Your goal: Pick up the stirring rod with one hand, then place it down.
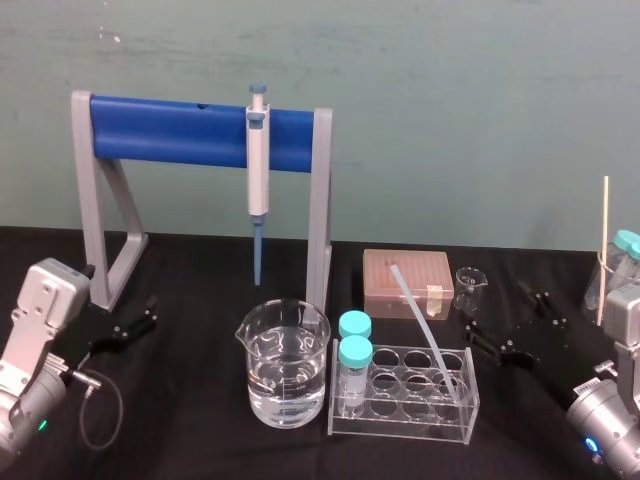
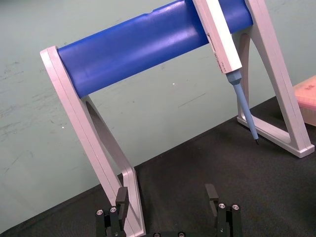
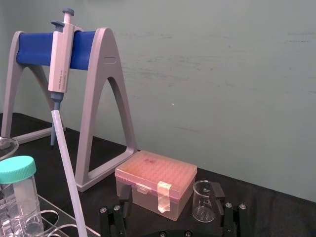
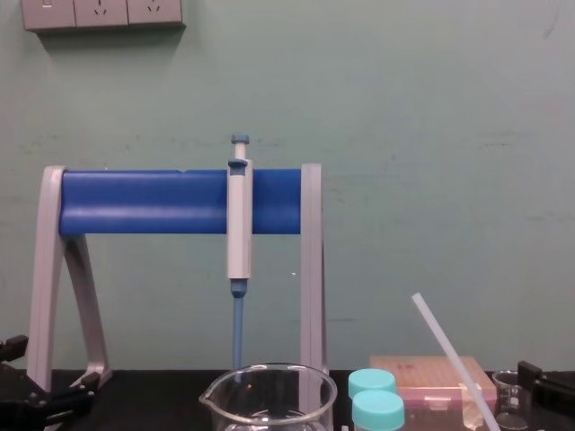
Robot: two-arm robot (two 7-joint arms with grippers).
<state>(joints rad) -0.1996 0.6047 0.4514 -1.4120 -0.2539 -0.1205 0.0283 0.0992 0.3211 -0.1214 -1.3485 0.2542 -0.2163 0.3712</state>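
In the head view, the stirring rod stands slanted in the clear tube rack, which sits on the black bench just in front of the pipette stand, off its right leg. The rod's foot rests in the rack at the end away from the stand. Its top tilts back toward the stand and shows against the pink tip box. The left gripper lies beside the stand's left leg with its fingers spread wide and empty. The right gripper lies well to the right of the stand, near the small beaker. Its fingers are also spread wide, hold nothing, and are apart from the rod.

In the left wrist view, the left gripper faces the stand with wide, empty fingers, one of them showing against the foot of the near leg. The pipette hangs from the blue bar.

In the right wrist view, the right gripper is spread and empty. Beyond it, the tip box and small beaker sit to the right of the stand, and the rod slants up across the hanging pipette.

In the chest view, the rod leans to the right of the stand. The left gripper sits open by the stand's left foot.
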